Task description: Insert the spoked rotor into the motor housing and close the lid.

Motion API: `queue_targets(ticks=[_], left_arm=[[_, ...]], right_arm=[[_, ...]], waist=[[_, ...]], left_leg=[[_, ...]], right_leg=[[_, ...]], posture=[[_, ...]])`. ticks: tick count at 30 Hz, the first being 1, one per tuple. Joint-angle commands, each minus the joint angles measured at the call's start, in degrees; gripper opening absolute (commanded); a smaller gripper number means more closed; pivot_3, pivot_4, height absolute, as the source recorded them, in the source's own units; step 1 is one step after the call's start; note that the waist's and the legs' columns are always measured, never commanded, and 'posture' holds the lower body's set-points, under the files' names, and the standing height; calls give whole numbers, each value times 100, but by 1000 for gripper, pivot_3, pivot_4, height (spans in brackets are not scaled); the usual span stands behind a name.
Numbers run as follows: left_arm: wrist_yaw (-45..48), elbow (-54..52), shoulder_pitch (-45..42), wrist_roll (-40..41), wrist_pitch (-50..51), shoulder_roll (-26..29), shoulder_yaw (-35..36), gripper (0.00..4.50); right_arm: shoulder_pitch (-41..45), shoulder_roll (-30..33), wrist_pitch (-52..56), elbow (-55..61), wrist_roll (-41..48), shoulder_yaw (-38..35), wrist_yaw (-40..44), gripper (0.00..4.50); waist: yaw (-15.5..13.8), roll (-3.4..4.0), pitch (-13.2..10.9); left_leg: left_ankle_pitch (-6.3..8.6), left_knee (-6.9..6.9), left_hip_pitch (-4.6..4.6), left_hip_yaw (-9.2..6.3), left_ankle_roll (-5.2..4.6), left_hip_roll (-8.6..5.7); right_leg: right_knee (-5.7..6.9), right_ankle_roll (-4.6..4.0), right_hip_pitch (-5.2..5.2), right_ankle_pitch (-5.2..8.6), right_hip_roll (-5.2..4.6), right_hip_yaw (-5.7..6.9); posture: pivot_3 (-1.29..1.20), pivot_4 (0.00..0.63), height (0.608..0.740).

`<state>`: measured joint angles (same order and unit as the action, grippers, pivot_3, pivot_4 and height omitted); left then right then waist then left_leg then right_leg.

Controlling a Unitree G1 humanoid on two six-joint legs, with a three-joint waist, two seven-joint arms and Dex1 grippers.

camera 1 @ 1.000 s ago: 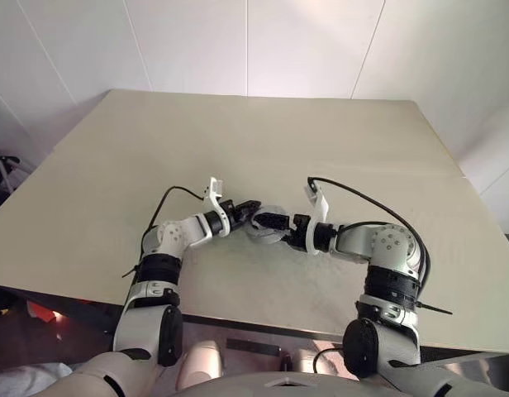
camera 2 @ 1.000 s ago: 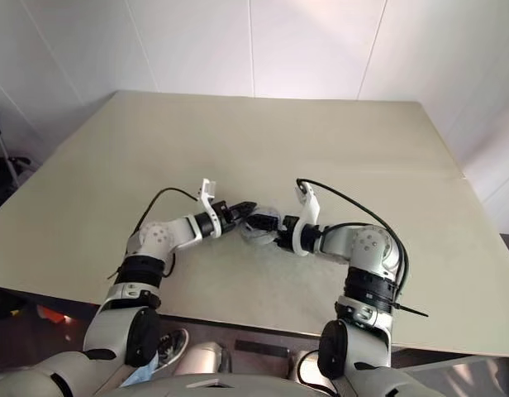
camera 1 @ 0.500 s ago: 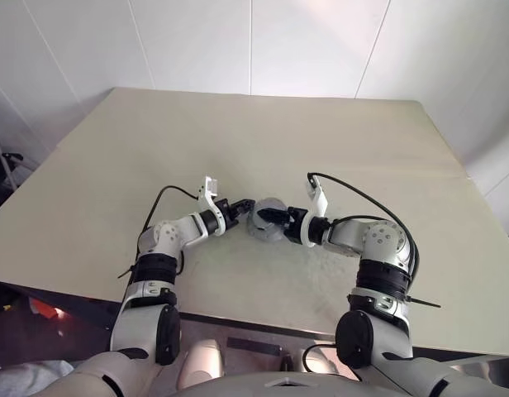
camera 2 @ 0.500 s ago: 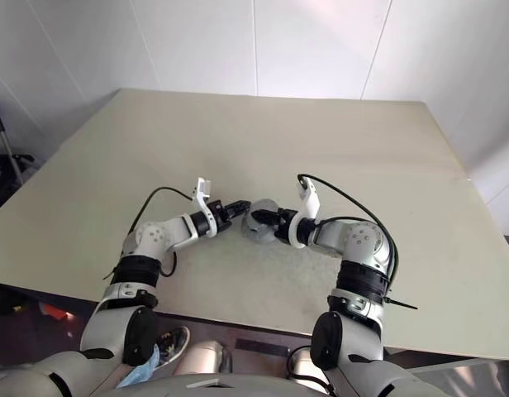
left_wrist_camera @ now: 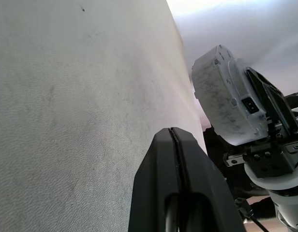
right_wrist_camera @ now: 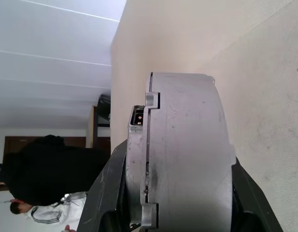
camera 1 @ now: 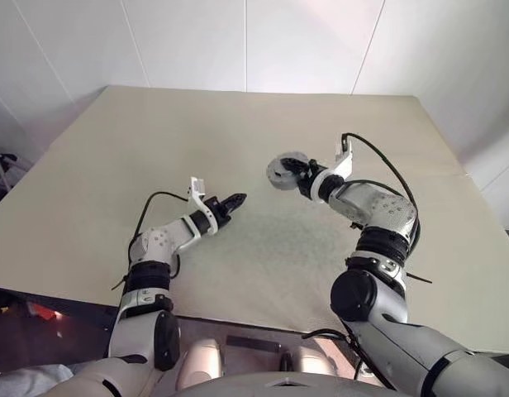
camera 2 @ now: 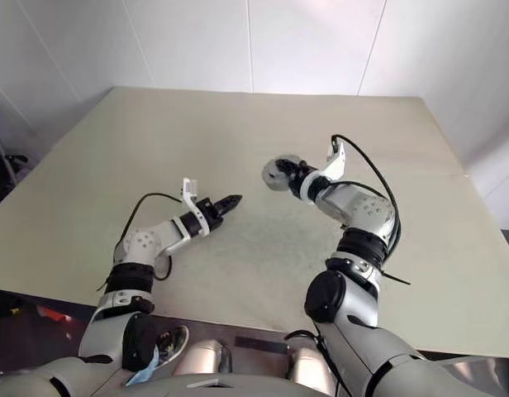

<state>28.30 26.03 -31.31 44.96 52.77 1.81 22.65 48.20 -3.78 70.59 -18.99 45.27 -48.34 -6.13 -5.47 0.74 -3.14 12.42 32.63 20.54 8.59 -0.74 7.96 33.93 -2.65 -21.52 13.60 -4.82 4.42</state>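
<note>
Gripping the motor housing (camera 1: 283, 169) between its two black fingers, the right gripper (camera 1: 294, 171) holds it up off the beige table (camera 1: 238, 141), on the robot's right side. The head views give little more than a round grey disc at the fingertips. From the right wrist, the housing (right_wrist_camera: 187, 150) appears edge-on as a thick grey metal drum with a seam where the lid (right_wrist_camera: 137, 159) sits against it, a finger on either side; a dark-haired person (right_wrist_camera: 37, 174) stands beyond the table's edge. The left gripper (camera 1: 230, 201) hovers well apart from it, fingers pressed together on nothing, as its wrist view (left_wrist_camera: 174, 164) confirms.
</note>
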Motion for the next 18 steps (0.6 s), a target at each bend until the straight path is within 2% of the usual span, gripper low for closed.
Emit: queue_targets(ticks=[1,5,13,18], left_arm=[[9,-334,-56,375,-47,-89,205,367],[-185,-298,-108,633,-65,-190,456,1566],[-264,131,-287,1315,527,-177,815,4378],[-199,457,-576,1747,773,-272,1026,4475]], right_arm=[[283,-91,-12,206,508,31,-147,2104],[318,-92,-51,210,683,92,-334,2104],[393,-22,143,229,1142,131,-554,2104],[309,-117,496,493,1571,332,-588,2104]], waist=[[-7,0,0],[-15,-2,-1],[-19,-2,-3],[-17,-2,-4]], left_leg=[[1,12,22,0,-4,1],[12,85,114,0,-24,-2],[6,114,108,2,-24,7],[6,126,94,1,-22,9]], right_leg=[[5,0,-20,0,0,1],[76,1,-108,1,-9,-3],[99,-2,-97,1,-10,-1],[107,-2,-82,-2,-10,-3]], posture=[[0,0,740],[0,0,740],[0,0,740],[0,0,740]])
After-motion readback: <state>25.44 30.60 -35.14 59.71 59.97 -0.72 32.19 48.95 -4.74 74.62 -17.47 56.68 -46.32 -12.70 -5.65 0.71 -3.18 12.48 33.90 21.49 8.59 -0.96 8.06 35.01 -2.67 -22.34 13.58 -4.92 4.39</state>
